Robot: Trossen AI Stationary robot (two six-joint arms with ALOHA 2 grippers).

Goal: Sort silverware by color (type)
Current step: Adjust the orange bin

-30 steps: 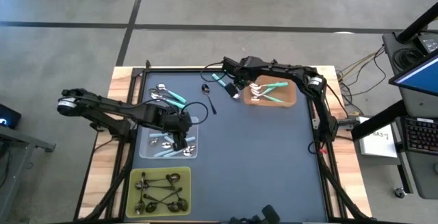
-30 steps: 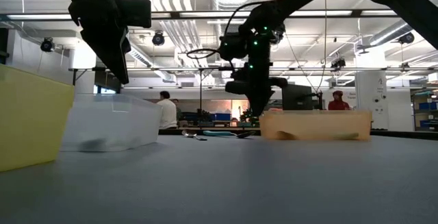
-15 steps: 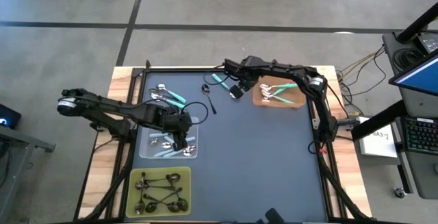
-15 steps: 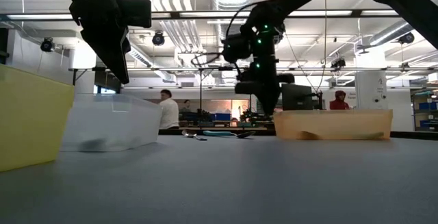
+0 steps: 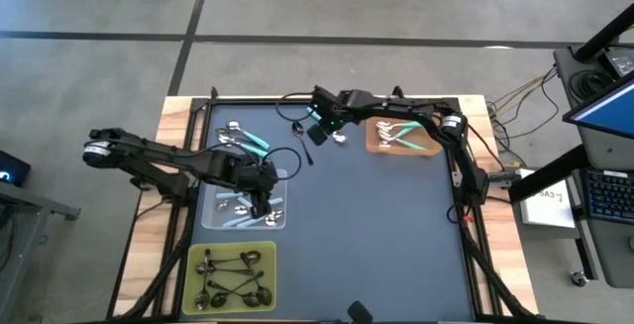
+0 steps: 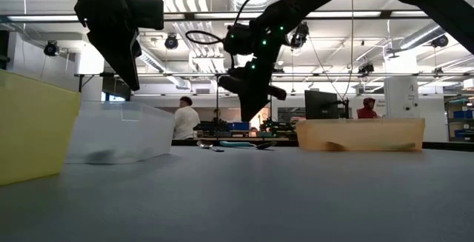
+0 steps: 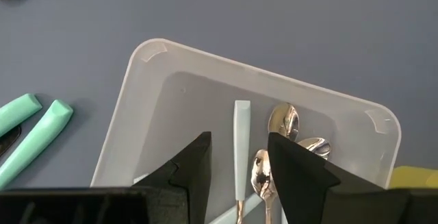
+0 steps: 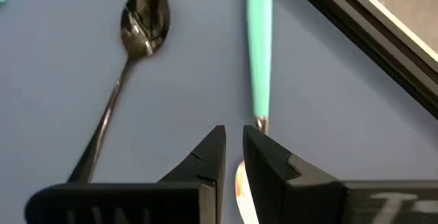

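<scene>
Loose silverware lies flat on the dark mat near the far edge: two teal-handled spoons (image 5: 253,143), a dark metal spoon (image 5: 301,141) (image 8: 130,59) and another teal-handled spoon (image 8: 260,53). My right gripper (image 5: 319,133) (image 8: 233,145) hangs above that last spoon's neck, shut but for a thin slit and holding nothing. My left gripper (image 5: 261,205) (image 7: 238,152) hovers open over the clear tray (image 5: 213,215), where pale blue spoons (image 7: 241,135) lie. A tan tray (image 5: 424,146) holds teal spoons, and a yellow tray (image 5: 260,255) holds dark ones.
The three trays take up the mat's left side and far right corner; the middle and near right of the mat (image 5: 376,235) are bare. Black frame rails (image 5: 466,185) run along the table's edges. People stand far off in the room behind.
My right gripper has swung from beside the tan tray toward the table's left along the far edge, tipping as it went, and now hangs over the loose spoons. The tan tray has shifted a little toward the right edge.
</scene>
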